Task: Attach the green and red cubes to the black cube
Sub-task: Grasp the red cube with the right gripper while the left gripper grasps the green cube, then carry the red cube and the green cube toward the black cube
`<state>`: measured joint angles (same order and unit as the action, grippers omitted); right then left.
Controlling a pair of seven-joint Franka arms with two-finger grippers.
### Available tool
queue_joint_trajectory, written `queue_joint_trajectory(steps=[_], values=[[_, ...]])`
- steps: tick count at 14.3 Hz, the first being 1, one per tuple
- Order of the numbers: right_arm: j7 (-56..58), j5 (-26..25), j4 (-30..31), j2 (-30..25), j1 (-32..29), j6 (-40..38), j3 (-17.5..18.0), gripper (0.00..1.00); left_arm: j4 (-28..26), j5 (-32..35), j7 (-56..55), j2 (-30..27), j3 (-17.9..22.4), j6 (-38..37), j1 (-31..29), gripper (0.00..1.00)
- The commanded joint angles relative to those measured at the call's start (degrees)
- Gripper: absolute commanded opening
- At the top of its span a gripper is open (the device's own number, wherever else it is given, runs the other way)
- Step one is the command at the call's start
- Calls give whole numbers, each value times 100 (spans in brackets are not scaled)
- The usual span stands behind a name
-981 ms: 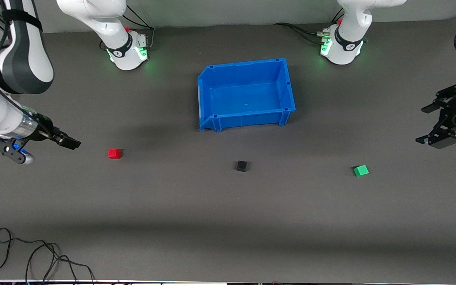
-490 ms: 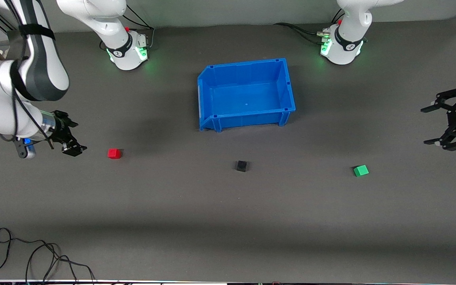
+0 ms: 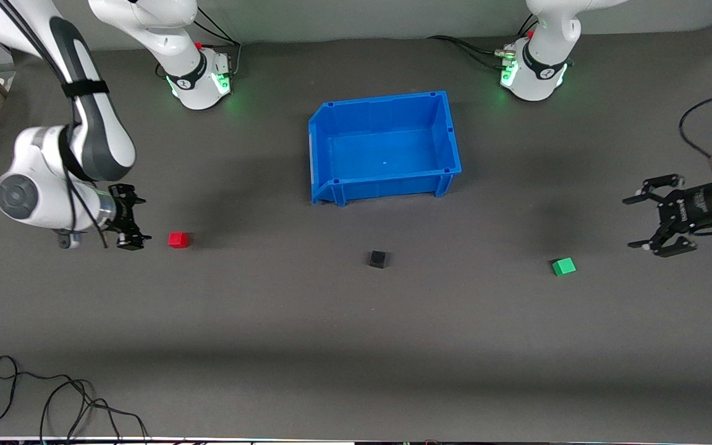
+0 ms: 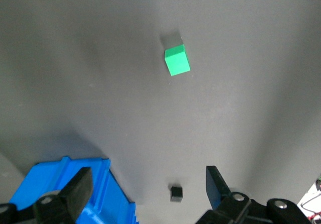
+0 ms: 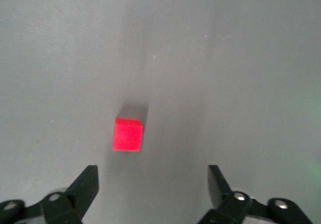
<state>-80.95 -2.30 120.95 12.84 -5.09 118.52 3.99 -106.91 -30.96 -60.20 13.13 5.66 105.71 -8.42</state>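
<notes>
Both pincers spread: right pincer point(image 3: 135, 224) beside the small red cube point(image 3: 178, 240), left pincer point(image 3: 643, 222) near the small green cube point(image 3: 563, 266); centre each squarely before pinching.

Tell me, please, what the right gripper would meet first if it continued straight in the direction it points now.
Probably the red cube. The right gripper is open and points at it across bare table, with nothing between them in the right wrist view. Its height over the table is unclear, so it might pass above.

even overhead light, soft shadows, sharp focus
</notes>
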Motion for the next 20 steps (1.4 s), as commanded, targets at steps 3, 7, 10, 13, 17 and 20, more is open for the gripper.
queue_joint_trajectory(steps=[3,7,10,13,17,20], values=[[-176,-113,218,393,-19,934,-65,94,-101,-515,166,725,-39,739,7,100],[-500,-122,236,816,42,1375,-56,91,-610,-973,166,954,-56,1670,59,100],[-501,-148,227,1184,60,1743,-48,91,-804,-1280,175,1182,-126,2329,165,100],[-510,-314,218,1247,104,1779,-48,91,-866,-1422,192,1420,-144,2779,305,100],[-475,-350,227,1238,104,1779,-74,91,-1050,-1640,621,1569,-171,3104,297,100],[-474,-350,236,1238,139,1779,-83,60,-1209,-2018,1097,1605,-171,3298,297,100]])
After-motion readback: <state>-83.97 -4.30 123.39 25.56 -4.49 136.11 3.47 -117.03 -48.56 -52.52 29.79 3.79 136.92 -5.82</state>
